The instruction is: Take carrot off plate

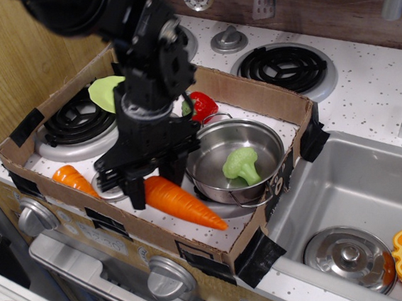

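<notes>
The long ridged orange carrot (185, 203) is held low over the white stovetop, near the front wall of the cardboard box, its tip pointing right. My gripper (145, 186) is shut on its thick end; its stem cap is hidden by the fingers. The lime-green plate (107, 92) lies at the back left of the box over the black burner, partly hidden behind my arm. The carrot is well away from the plate.
A steel pot (235, 161) holding a green broccoli (241, 164) stands right of the carrot. A stubby orange carrot (74, 180) lies at the front left, a red strawberry (202, 105) behind the pot. The cardboard box wall (165, 237) runs along the front. Sink (348, 200) at right.
</notes>
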`<state>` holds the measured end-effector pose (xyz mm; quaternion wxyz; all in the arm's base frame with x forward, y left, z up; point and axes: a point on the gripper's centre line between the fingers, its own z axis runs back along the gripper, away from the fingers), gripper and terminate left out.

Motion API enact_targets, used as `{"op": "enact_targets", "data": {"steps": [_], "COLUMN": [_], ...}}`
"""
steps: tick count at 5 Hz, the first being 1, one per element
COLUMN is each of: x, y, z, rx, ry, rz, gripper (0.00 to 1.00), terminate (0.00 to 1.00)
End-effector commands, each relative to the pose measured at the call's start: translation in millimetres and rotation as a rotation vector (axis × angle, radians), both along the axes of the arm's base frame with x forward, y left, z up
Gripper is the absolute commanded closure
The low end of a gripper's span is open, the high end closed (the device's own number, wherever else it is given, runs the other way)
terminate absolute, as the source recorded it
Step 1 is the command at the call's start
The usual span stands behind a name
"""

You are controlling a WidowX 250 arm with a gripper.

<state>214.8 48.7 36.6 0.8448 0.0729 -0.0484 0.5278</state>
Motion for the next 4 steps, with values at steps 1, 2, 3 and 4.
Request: {"op": "enact_targets", "data": {"steps": [1, 2, 3, 4], "x": [12, 13, 16, 21], "y": [8, 8, 5, 3], "z": [17, 30, 40, 58], "rx": [0.065, 0.093, 0.109, 0.135], "ry": [-0.055, -0.041, -0.032, -0.008], "rz": [-0.011, -0.015, -0.020, -0.037], "gripper": [0.00, 0.00, 0.00, 0.00], "terminate": [0.00, 0.00, 0.00, 1.00]}}
